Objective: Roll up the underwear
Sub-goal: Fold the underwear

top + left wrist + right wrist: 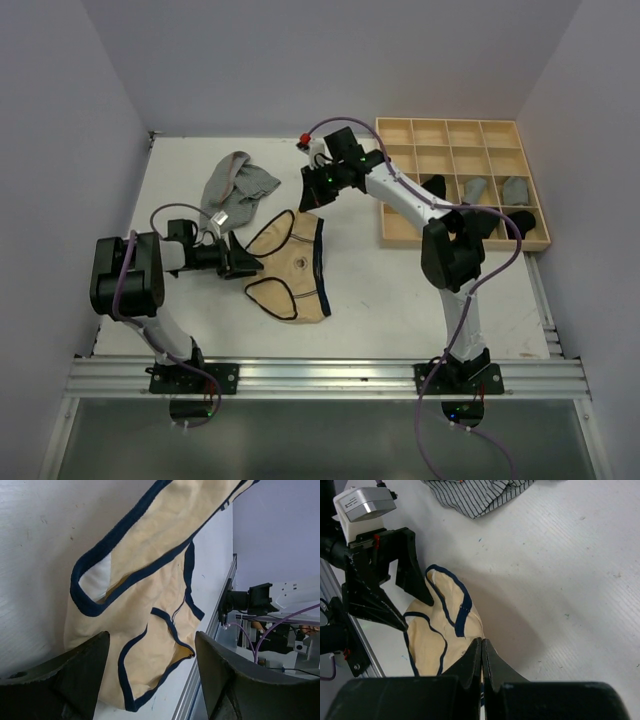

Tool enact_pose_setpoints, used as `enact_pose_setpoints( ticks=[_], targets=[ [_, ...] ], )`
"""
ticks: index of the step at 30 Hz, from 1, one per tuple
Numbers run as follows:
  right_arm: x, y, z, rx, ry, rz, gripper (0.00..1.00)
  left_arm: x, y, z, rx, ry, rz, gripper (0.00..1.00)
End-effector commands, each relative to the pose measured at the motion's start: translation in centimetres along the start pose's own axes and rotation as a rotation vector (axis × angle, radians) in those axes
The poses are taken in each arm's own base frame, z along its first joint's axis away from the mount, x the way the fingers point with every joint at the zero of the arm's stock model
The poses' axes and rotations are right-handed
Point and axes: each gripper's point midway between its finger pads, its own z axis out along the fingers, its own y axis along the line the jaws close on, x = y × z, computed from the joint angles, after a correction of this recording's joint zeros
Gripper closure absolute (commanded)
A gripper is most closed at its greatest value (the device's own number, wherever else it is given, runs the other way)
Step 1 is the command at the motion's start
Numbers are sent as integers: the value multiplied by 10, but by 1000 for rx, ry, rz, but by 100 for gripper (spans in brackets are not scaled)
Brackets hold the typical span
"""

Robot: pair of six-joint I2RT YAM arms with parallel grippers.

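Underwear (290,275) lengthwise near-to-far on desk (400,300), far corner pinched in closed right jaws, open left jaws just beside left edge.

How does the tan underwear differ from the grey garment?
The tan underwear has dark blue trim; the grey garment is striped. The tan one lies spread out, the grey one bunched. The right claw pinches the tan one; nothing holds the grey one. Both are soft cloth on the table.
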Motion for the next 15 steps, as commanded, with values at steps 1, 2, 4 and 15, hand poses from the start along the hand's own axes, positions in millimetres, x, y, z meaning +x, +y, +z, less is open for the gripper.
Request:
enact_pose_setpoints(
  ticks=[1,2,4,15],
  targets=[
    [-15,29,-23,-30,-54,-43,100,-15,-7,-6,-3,-78,85,26],
    [-14,29,-24,-30,-52,-42,100,-13,-8,-7,-4,-86,87,26],
    [-12,31,-23,-32,-46,-47,100,-17,-4,-7,-29,-102,92,25],
    [16,48,-16,-40,17,-88,100,-19,-5,-14,2,-117,100,25]
  ],
)
